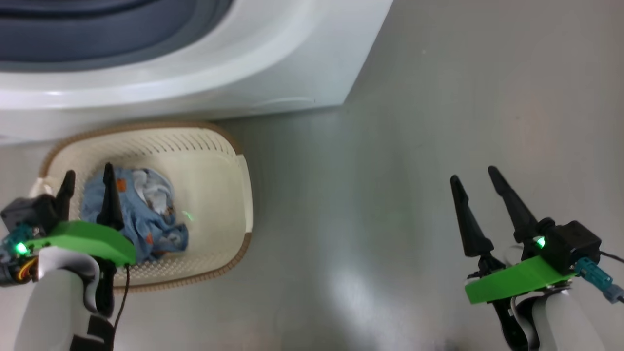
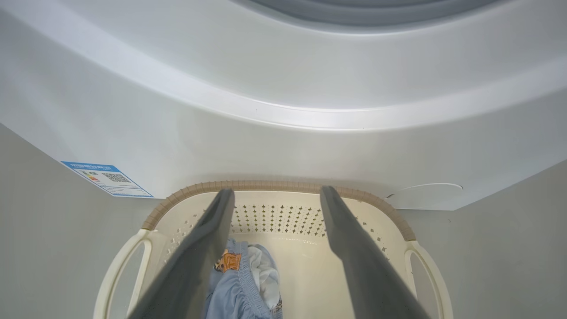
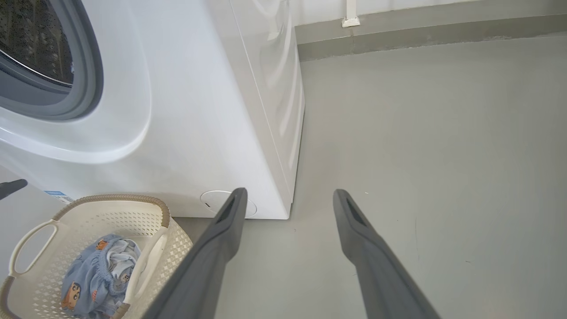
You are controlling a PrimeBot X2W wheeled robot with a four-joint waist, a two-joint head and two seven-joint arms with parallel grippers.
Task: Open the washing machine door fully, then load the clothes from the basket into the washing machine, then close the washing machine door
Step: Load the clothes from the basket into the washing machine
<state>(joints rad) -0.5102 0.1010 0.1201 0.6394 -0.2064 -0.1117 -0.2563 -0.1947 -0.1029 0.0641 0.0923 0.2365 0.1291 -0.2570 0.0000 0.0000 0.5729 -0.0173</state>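
The white washing machine (image 1: 195, 73) (image 2: 283, 88) (image 3: 199, 110) stands with its grey-blue rubber ring (image 3: 88, 66) and steel drum (image 3: 35, 40) uncovered. The washing machine door is out of view. On the floor right in front of it sits the cream basket (image 1: 146, 126) (image 2: 274, 185) (image 3: 110, 198), holding the blue printed clothes (image 1: 141, 214) (image 2: 239, 292) (image 3: 97, 274). My left gripper (image 1: 89, 170) (image 2: 277, 190) hangs open above the basket's left half, one finger over the clothes, holding nothing. Off to the right, over bare floor, my right gripper (image 1: 473, 173) (image 3: 290, 190) is open and empty.
Grey floor (image 1: 390, 195) stretches to the right of the machine and basket. A blue label (image 2: 108, 178) and a round white cap (image 2: 425, 195) mark the machine's lower front. A grey skirting with a white fitting (image 3: 351, 17) runs along the far wall.
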